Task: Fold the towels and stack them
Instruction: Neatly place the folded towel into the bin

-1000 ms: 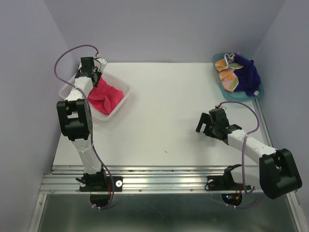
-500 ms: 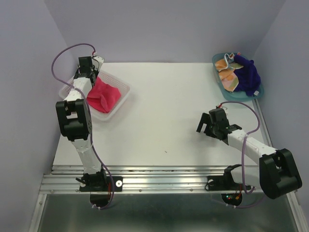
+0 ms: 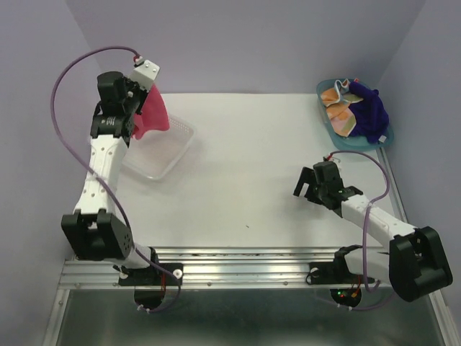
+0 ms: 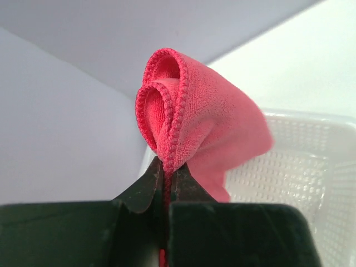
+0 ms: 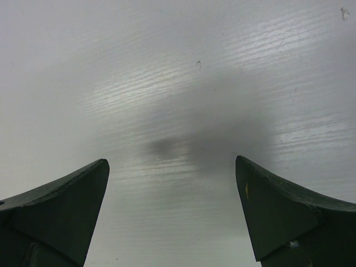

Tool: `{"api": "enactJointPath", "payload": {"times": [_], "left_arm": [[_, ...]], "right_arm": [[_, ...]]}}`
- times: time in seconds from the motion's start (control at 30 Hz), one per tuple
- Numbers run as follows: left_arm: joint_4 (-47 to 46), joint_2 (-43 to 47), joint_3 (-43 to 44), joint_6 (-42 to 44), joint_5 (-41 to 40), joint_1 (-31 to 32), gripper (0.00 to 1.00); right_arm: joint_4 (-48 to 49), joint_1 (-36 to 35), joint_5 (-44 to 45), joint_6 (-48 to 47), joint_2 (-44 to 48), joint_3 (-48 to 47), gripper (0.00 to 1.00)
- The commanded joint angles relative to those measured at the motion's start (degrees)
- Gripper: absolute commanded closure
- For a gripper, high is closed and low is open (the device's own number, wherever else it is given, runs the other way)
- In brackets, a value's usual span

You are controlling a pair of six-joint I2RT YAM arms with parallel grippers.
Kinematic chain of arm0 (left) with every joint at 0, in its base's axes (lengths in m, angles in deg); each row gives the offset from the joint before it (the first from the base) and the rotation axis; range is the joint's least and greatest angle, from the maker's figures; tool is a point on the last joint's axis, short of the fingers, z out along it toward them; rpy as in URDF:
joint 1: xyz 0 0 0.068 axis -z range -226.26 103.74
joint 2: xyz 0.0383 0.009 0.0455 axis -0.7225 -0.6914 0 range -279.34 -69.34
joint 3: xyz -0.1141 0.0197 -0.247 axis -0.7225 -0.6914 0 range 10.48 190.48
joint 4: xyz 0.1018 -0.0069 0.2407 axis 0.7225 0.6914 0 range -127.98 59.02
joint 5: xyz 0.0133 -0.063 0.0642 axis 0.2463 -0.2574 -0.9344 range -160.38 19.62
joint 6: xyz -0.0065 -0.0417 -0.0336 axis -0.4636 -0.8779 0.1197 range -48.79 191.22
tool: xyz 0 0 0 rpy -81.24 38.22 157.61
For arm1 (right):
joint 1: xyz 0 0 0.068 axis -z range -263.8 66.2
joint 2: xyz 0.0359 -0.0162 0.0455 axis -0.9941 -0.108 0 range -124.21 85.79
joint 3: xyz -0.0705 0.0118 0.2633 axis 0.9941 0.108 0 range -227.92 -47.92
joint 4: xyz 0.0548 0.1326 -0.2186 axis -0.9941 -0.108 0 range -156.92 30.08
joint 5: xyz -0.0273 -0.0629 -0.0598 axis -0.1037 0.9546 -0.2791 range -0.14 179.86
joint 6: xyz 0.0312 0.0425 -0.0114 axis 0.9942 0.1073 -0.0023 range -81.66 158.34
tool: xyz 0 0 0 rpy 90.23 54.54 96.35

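My left gripper (image 3: pixel 138 108) is shut on the pink-red towel (image 3: pixel 153 115) and holds it lifted above the white basket (image 3: pixel 162 155) at the far left. In the left wrist view the towel (image 4: pixel 194 119) bunches up out of my closed gripper (image 4: pixel 167 169). The orange dotted towel (image 3: pixel 340 114) and the dark purple-blue towel (image 3: pixel 371 114) lie crumpled in the teal tray (image 3: pixel 322 92) at the far right. My right gripper (image 3: pixel 308 185) is open and empty over the bare table (image 5: pixel 178 100), right of centre.
The basket (image 4: pixel 311 167) sits under the hanging towel, near the left wall. The teal tray sits against the right wall at the back. A metal rail (image 3: pixel 245 263) runs along the table's near edge.
My left arm has risen and pulled the pink-red towel up out of the basket, which now shows empty. The right arm has not moved.
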Motion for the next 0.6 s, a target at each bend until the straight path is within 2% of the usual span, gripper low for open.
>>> {"api": "enactJointPath", "payload": {"times": [0.0,0.13,0.27,0.43,0.57], "left_arm": [[-1.55,11.97,-2.6,2.09,4.18,5.44,1.0],[1.15,18.39,-2.26,2.27,5.48,10.73,1.0],[3.72,23.4,-0.68,0.69,8.91,13.11,1.0],[4.78,26.05,-2.34,-0.19,13.13,13.56,1.0],[3.2,24.83,-6.73,0.77,10.16,13.47,1.0]], "right_arm": [[1.38,-0.26,-0.72,0.05,1.94,0.06,0.0],[2.43,-0.26,-2.82,0.06,2.12,0.59,0.0],[2.78,-0.26,-3.97,0.23,2.91,1.21,0.0],[3.67,-0.26,-5.38,-0.03,4.14,2.09,0.0],[3.58,-0.35,-5.11,0.23,4.58,2.18,0.0]]}}
